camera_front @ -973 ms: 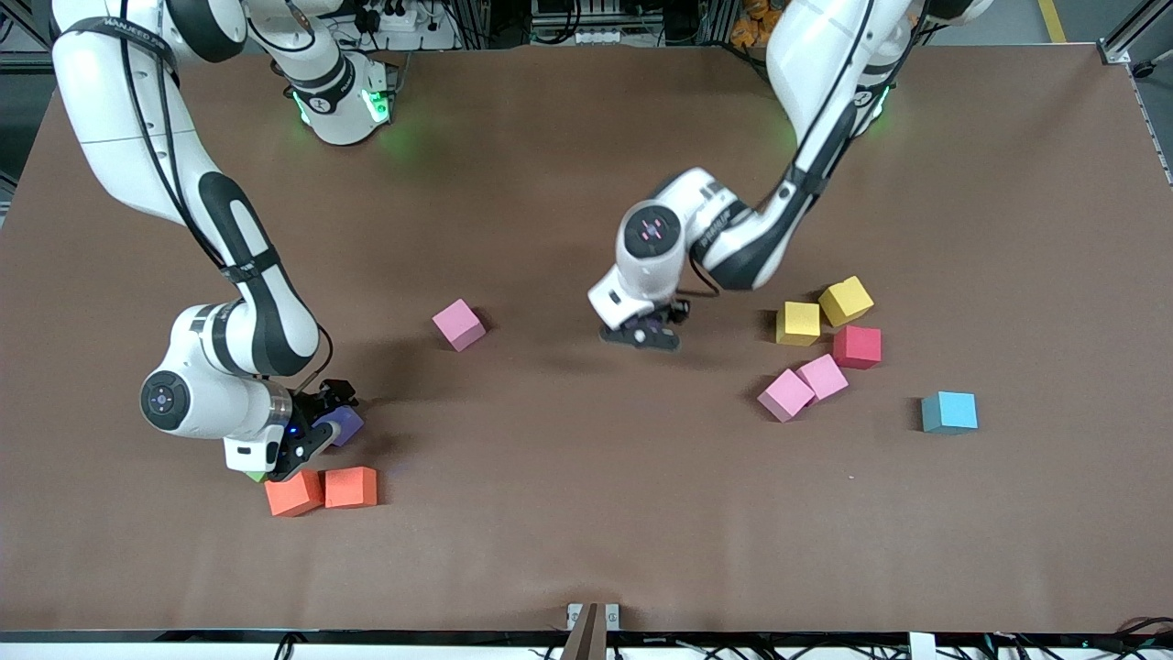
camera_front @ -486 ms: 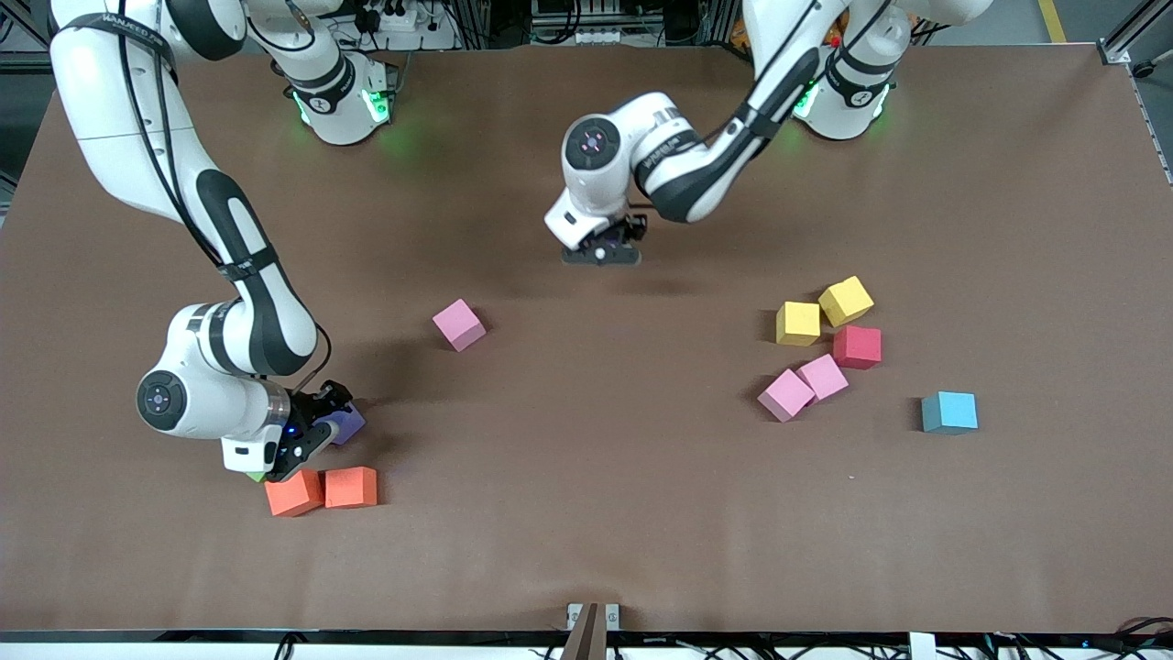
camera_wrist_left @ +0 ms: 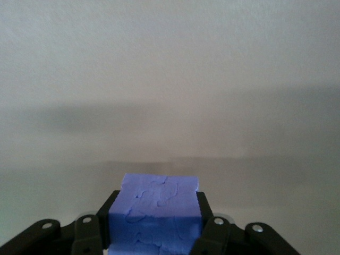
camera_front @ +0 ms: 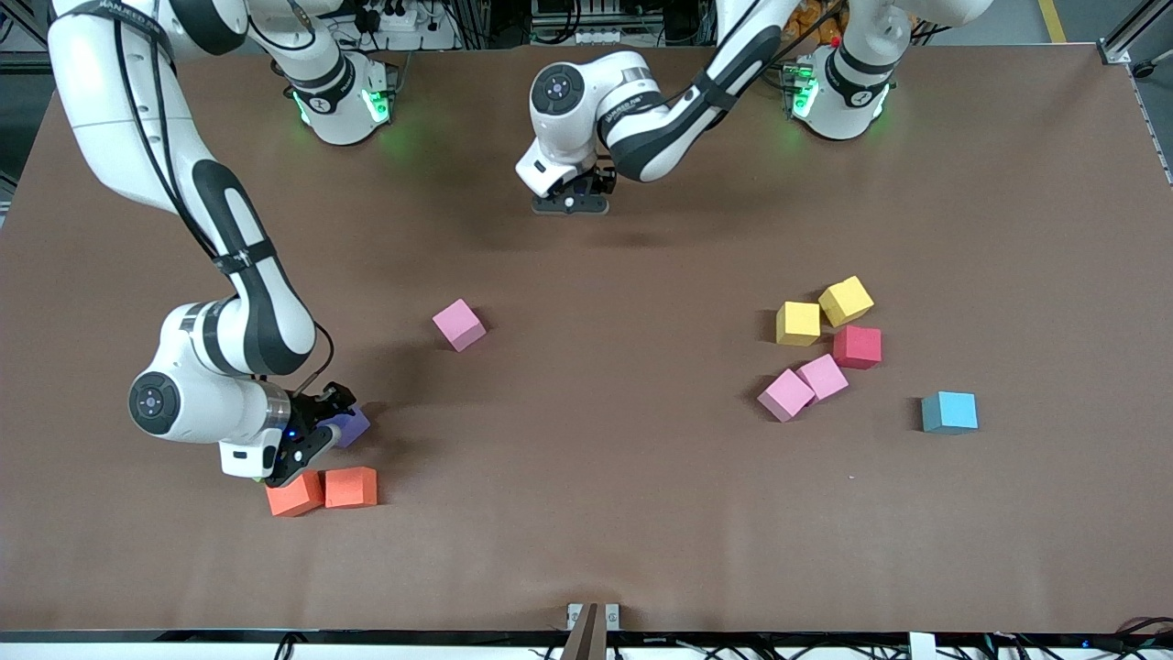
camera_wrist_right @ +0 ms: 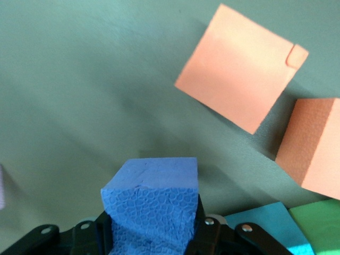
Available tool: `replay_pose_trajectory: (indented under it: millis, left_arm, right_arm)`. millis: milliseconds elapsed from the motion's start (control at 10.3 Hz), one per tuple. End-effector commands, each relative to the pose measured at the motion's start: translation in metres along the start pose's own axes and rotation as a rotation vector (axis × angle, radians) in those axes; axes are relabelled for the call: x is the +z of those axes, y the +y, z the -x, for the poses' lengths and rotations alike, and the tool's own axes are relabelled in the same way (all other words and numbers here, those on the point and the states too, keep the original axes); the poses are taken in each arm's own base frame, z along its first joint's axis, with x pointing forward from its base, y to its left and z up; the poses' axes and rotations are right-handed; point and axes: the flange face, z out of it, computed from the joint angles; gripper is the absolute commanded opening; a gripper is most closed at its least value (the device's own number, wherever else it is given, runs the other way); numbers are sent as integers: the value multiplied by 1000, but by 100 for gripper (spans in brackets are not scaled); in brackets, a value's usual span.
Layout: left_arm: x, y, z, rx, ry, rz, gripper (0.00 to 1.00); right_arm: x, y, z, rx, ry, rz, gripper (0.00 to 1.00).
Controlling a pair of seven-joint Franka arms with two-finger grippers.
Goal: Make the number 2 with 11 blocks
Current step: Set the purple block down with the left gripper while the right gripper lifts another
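My right gripper (camera_front: 326, 427) is a little above the table, shut on a purple block (camera_front: 354, 425) beside two orange blocks (camera_front: 294, 493) (camera_front: 351, 487) and a green block (camera_wrist_right: 319, 223). In the right wrist view, that purple block (camera_wrist_right: 151, 191) sits between the fingers. My left gripper (camera_front: 570, 203) hangs over the table near the robots' bases. It is shut on another purple block (camera_wrist_left: 158, 202). Loose blocks: a pink one (camera_front: 458, 324) mid-table, two yellow (camera_front: 798, 323) (camera_front: 846, 301), a red (camera_front: 858, 346), two pink (camera_front: 786, 394) (camera_front: 823, 377) and a light blue (camera_front: 949, 412). No number 2 is in view.
A brown mat (camera_front: 586, 513) covers the table. A small bracket (camera_front: 592, 616) sits at the table edge nearest the front camera. The right arm's elbow (camera_front: 247, 275) leans over its end of the table.
The left arm has carried its purple block from mid-table toward the robots' bases. The right gripper has shut on the purple block next to the orange blocks.
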Motion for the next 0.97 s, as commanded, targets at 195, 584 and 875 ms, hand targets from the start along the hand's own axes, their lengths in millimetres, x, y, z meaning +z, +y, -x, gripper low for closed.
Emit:
replay_pose_trajectory:
  millis: [195, 584, 875]
  left_arm:
    - [45, 16, 20, -56, -22, 11, 4]
    - [52, 15, 27, -84, 6, -18, 4]
    - [57, 14, 27, -27, 41, -39, 4]
  right_arm:
    - [-32, -57, -22, 151, -21, -6, 22]
    - [-50, -103, -37, 202, -36, -4, 24]
    - [-54, -140, -45, 240, -62, -4, 25]
